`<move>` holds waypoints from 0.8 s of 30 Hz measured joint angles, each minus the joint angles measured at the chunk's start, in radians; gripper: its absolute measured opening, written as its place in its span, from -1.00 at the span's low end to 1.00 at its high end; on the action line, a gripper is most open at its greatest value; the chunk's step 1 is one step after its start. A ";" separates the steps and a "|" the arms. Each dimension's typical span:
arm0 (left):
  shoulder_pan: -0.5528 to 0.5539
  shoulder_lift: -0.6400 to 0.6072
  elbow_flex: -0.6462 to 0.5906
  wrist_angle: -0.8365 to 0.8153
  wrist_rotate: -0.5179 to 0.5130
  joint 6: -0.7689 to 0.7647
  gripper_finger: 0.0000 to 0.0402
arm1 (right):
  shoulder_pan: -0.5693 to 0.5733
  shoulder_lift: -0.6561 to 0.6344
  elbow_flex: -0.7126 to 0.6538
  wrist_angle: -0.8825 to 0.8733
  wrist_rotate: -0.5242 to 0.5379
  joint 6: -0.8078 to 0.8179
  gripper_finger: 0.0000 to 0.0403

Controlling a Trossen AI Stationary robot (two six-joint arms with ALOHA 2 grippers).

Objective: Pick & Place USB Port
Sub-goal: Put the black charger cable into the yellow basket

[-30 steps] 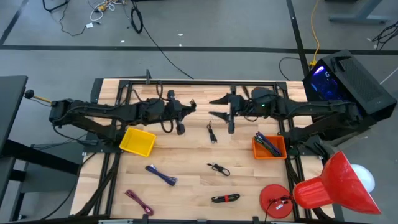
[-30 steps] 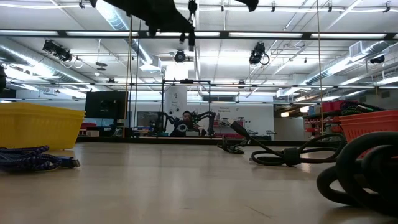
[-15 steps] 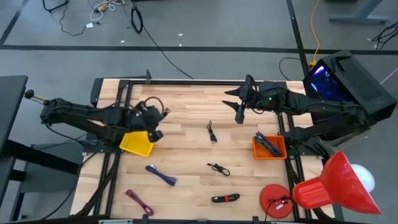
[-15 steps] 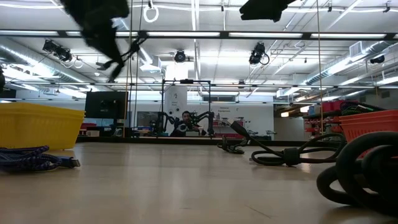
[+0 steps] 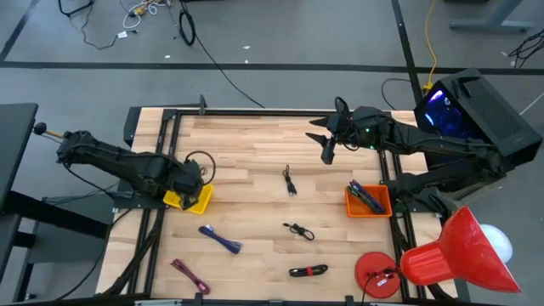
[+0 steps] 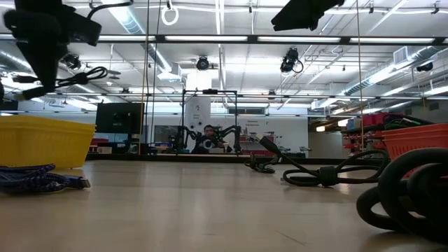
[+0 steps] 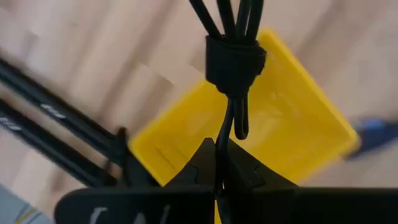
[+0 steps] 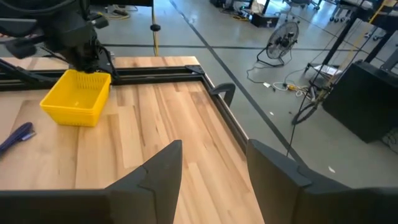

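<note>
We have the left hand (image 7: 219, 167) closed on a bundled black cable (image 7: 231, 59), which hangs right over the yellow bin (image 7: 292, 124) at the left side of the table (image 5: 255, 144), so we judge it held there for a drop into the bin. In the high view its loop (image 5: 199, 165) sticks out beside the bin (image 5: 198, 201). The right hand (image 8: 211, 163) hovers above the table's far right part, fingers spread apart and holding nothing, we guess just waiting. More cables lie loose on the table; the orange bin (image 5: 368, 201) already has other things in it.
</note>
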 joint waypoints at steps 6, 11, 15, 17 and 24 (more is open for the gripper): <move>-0.049 0.028 0.001 -0.016 0.097 0.003 -0.95 | -0.002 0.000 0.000 -0.004 -0.030 0.004 -0.11; -0.052 0.086 -0.007 -0.050 0.117 0.012 -0.95 | -0.002 0.000 -0.001 -0.010 -0.054 0.013 -0.11; -0.052 0.136 -0.008 -0.053 0.120 0.042 -0.95 | -0.002 0.001 -0.001 -0.011 -0.073 0.015 -0.11; -0.052 0.162 -0.009 -0.052 0.120 0.065 -0.95 | 0.000 0.001 -0.001 -0.011 -0.079 0.022 -0.11; -0.052 0.202 -0.011 -0.055 0.122 0.116 -0.95 | 0.001 0.001 -0.001 -0.043 -0.079 0.037 -0.11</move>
